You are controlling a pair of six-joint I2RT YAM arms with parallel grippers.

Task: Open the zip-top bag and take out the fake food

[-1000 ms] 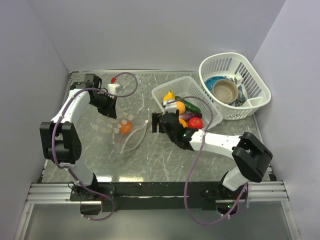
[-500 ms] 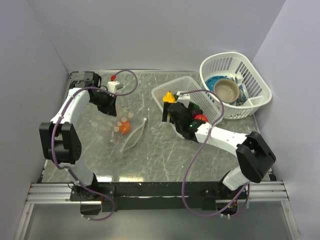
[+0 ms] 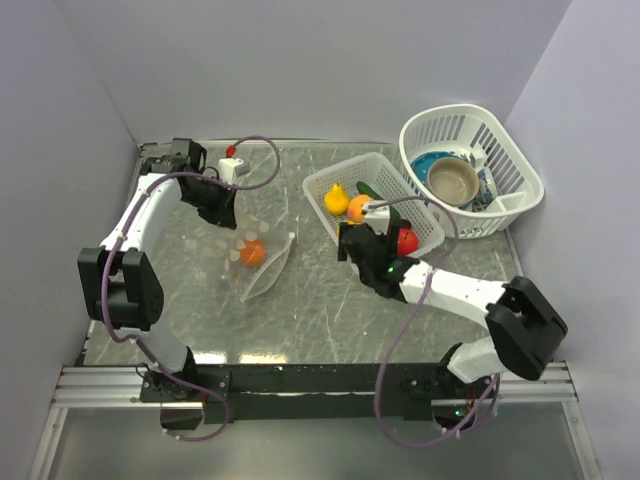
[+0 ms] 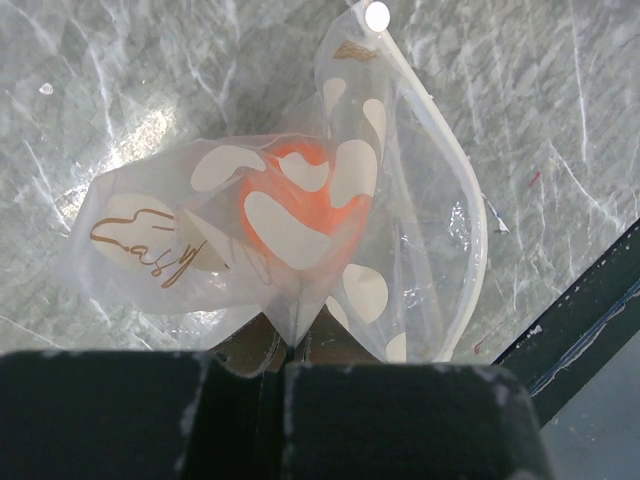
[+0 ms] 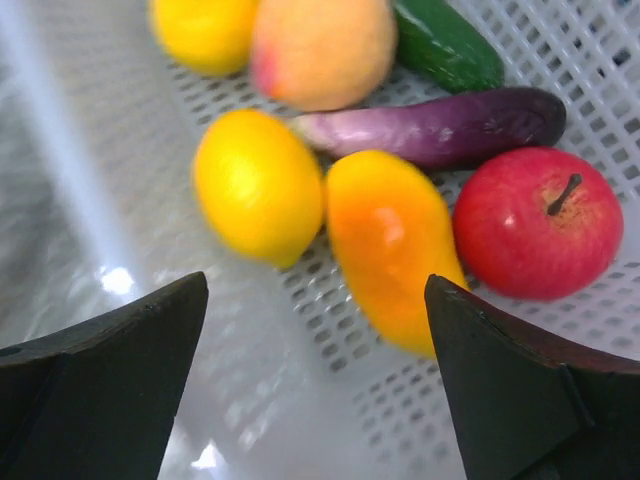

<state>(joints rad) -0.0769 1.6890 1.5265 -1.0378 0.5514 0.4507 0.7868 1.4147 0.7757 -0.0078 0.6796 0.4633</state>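
Note:
The clear polka-dot zip-top bag (image 3: 262, 268) lies left of centre, mouth open, with its white zip strip (image 4: 470, 240) curving on the right. An orange fake fruit (image 3: 252, 253) is still inside it and also shows in the left wrist view (image 4: 300, 205). My left gripper (image 3: 224, 210) is shut on the bag's closed end (image 4: 290, 335). My right gripper (image 3: 352, 242) is open and empty (image 5: 315, 285) at the near edge of the white lattice basket (image 3: 325, 182). In the basket lie a yellow fruit (image 5: 258, 185), an orange one (image 5: 385, 240), a red apple (image 5: 540, 220), an eggplant (image 5: 440, 130) and a cucumber (image 5: 445, 45).
A round white basket (image 3: 520, 165) with a bowl (image 3: 452, 180) and dishes stands at the back right. The small white box with a red plug at the back left is my left arm's wrist camera. Grey walls close in the table on three sides.
My right gripper moved to the right over the lattice basket, staying open. My left gripper kept hold of the bag, shifting slightly.

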